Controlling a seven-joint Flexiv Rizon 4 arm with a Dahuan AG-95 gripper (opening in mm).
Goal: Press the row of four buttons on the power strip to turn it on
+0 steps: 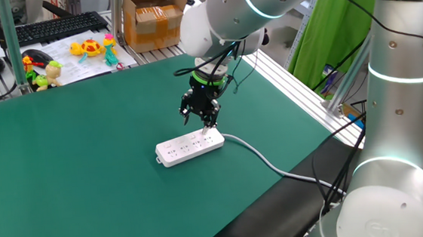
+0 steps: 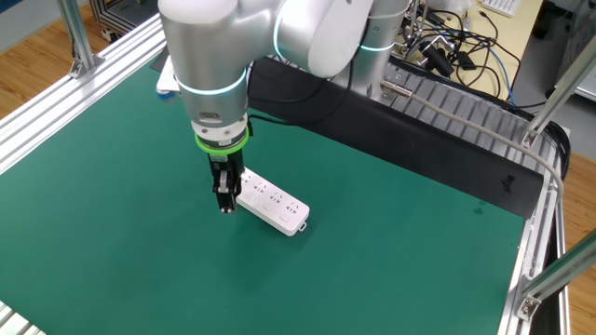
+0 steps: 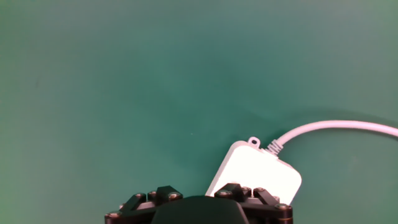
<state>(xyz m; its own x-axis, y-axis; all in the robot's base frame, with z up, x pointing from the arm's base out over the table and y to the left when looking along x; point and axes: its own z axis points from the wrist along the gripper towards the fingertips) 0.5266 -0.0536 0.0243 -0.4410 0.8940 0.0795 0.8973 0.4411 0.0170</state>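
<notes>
The white power strip (image 1: 191,144) lies flat on the green mat, its whitish cable (image 1: 268,163) trailing off toward the table edge. My gripper (image 1: 199,119) hangs just above the strip's cable end, slightly behind it, with its two black fingers standing apart and nothing between them. From the other side the gripper (image 2: 223,203) points down at the left end of the power strip (image 2: 272,205). The hand view shows the strip's cable end (image 3: 258,174) under the right finger base. The four buttons are small but can be picked out in both fixed views.
A cardboard box (image 1: 155,21), small toys (image 1: 92,46) and a keyboard (image 1: 53,26) sit beyond the mat's far edge. Aluminium rails (image 2: 466,102) and a black strip (image 2: 419,140) border the mat. The cable (image 3: 336,129) curves off to the right.
</notes>
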